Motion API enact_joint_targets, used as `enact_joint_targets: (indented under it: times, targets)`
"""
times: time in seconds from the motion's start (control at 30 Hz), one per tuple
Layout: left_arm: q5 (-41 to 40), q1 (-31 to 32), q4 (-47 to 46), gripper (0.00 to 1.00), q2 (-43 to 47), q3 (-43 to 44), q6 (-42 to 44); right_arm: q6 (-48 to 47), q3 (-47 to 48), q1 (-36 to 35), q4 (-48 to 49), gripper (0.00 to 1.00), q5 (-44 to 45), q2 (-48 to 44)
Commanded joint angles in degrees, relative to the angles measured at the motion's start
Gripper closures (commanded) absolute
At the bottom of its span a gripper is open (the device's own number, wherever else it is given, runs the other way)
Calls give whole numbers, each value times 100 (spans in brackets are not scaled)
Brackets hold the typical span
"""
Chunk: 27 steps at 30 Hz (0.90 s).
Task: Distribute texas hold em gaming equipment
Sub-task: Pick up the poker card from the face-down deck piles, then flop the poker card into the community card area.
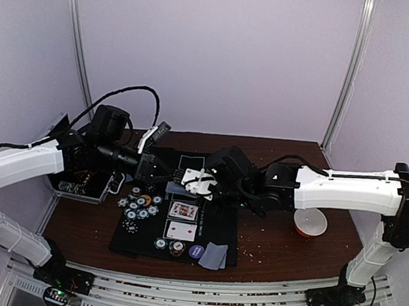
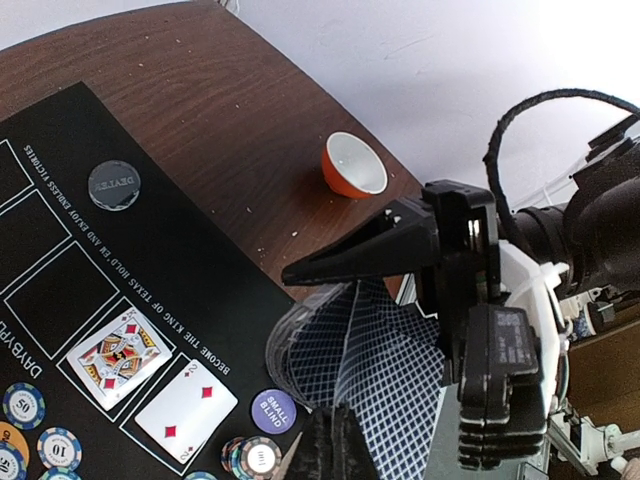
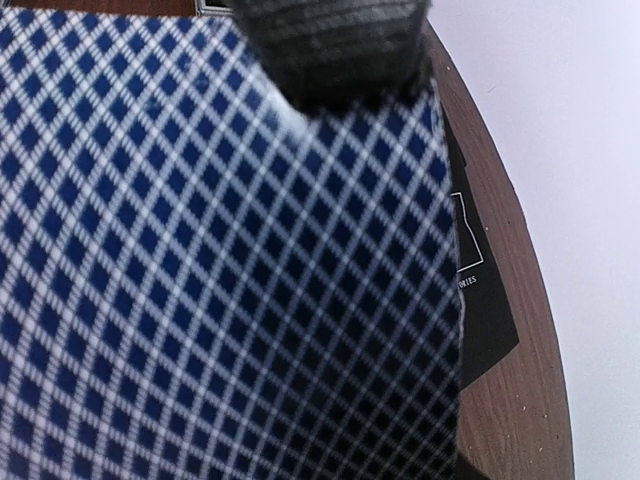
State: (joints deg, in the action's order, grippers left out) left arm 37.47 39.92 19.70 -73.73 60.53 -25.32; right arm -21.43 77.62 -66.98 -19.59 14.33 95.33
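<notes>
Blue-and-white diamond backs of the deck of cards (image 3: 220, 280) fill the right wrist view, pressed up close to the lens, with one blurred dark finger (image 3: 330, 50) lying over their top edge. The right gripper (image 1: 186, 183) is clamped on this deck and holds it in the air above the far part of the black mat (image 1: 148, 242). The left gripper (image 2: 322, 440) reaches in from the other side. Its fingers are together and closed on the lower edge of the front card (image 2: 395, 410), which stands fanned a little away from the rest of the deck.

On the mat below, two cards lie face up side by side in printed boxes: a court card (image 2: 120, 355) and a low diamond card (image 2: 185, 412). Just beside the diamond card sits a purple disc (image 2: 272, 410) marked SMALL BLIND, touching a few poker chips (image 2: 255, 455). More chips (image 1: 140, 206) are spread in a cluster on the left part of the mat. A dark dealer disc (image 2: 114, 185) rests alone near the mat's far edge. Some face-down cards (image 1: 214, 255) lie at the mat's near right corner, partly over its edge.

A white bowl (image 1: 310, 221) with an orange outside stands on the brown desk (image 1: 282, 251), well apart from the mat, to the right. An open case (image 1: 81, 184) sits at the left edge of the desk.
</notes>
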Motion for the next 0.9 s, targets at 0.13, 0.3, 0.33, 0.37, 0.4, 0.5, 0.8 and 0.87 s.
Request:
enact_joint_targets:
  times: [0.13,0.3,0.33,0.37,0.4,0.5,0.8,0.87]
  targets:
    - [174,-493,130,100,186,310,146,108,-263,138,76,55,50,-298]
    - [245,-849,358,100,308,396,241,152,-402,268,146,55,24,-339]
    - [205,-915,448,100,303,449,264,163,-432,287,165,55,17,-340]
    - [189,-973,576,100,287,510,303,172,-452,305,166,55,15,-334]
    - [117,-1030,691,100,265,572,348,178,-468,326,166,55,16,-329]
    - [-639,-1165,1337,100,131,809,540,183,-510,372,175,55,17,-326]
    - [-4235,-983,2596,100,-1515,2032,556,202,-563,396,247,55,0,-381]
    - [-4594,-802,2695,100,-1951,2378,520,214,-592,392,245,56,-15,-420]
